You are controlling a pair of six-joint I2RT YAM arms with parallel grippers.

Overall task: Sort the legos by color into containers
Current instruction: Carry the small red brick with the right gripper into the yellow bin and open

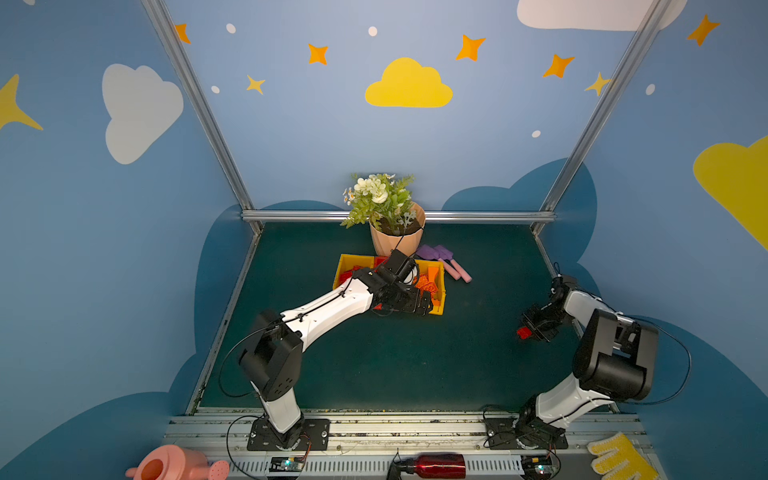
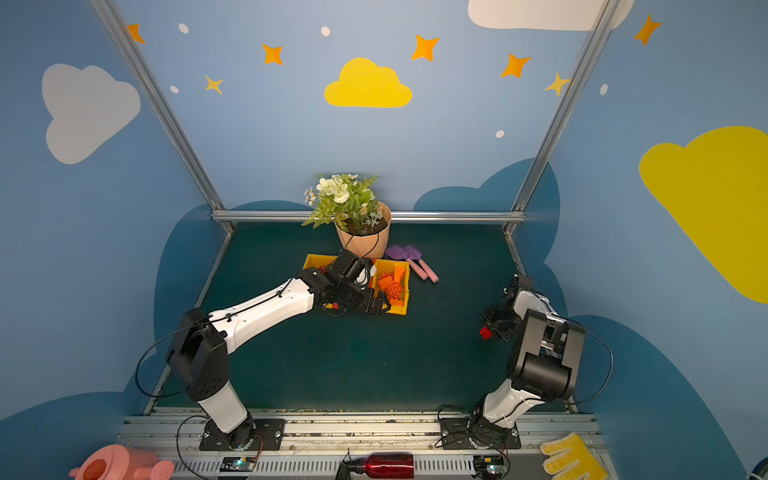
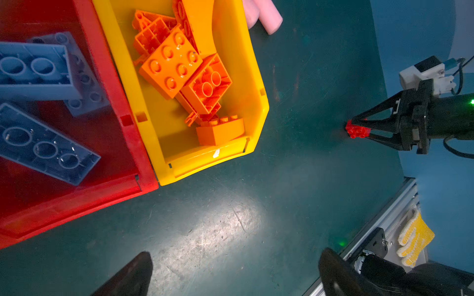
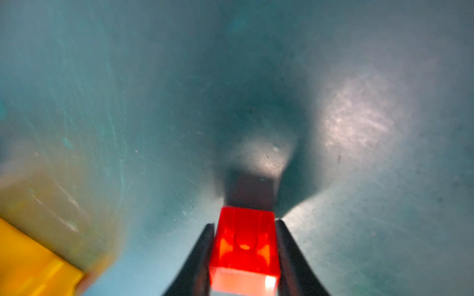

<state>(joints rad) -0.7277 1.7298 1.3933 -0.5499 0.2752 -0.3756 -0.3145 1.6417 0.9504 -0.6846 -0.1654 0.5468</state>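
Near the right edge of the table (image 1: 395,365), the red brick (image 4: 245,246) is pinched between the two fingers of the right gripper (image 1: 528,333); whether it rests on the surface or hangs just above it cannot be told. Farther in, past the middle, the left gripper (image 3: 235,253) is seen spread wide and empty, at the near ends of three bins set side by side. Reddish bricks (image 1: 347,277) lie in the left yellow bin (image 1: 347,261), light blue bricks (image 3: 33,69) in the red bin (image 3: 110,77), and orange bricks (image 3: 170,66) in the right yellow bin (image 3: 230,46). Toy shovels (image 1: 432,252) and a flower pot (image 1: 386,243) are placed just behind, toward the far edge.
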